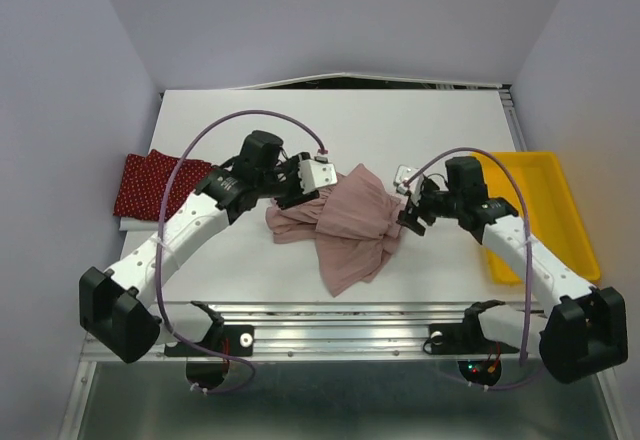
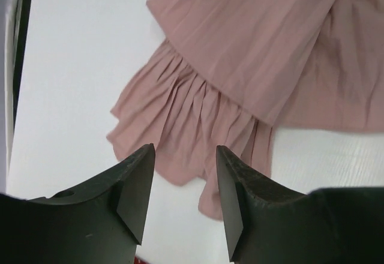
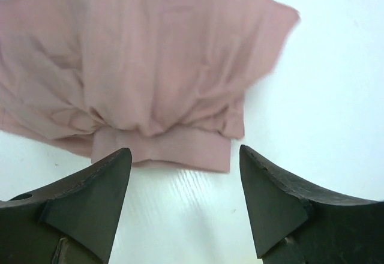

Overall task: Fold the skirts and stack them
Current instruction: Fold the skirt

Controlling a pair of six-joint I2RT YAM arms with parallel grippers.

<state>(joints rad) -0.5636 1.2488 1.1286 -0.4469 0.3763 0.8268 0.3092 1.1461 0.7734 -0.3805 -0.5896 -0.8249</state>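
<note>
Pink skirt, maybe half-folded, between agape left gripper, right gripper

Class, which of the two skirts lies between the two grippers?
The plain pink ruffled skirt, in the middle. The red dotted skirt lies apart, far to the left.

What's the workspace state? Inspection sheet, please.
Surface: white table, no spills seen.
Job's things: pink skirt bunched at centre, unfolded; red dotted skirt at the left edge, apart from it.
Clutter: yellow tray at the right edge, nothing seen in it.
Grippers: left gripper open by the pink ruffled hem; right gripper open by its waistband; neither holds cloth.
Cables: a purple cable loops above each arm.
Surroundings: pale walls on three sides.
</note>
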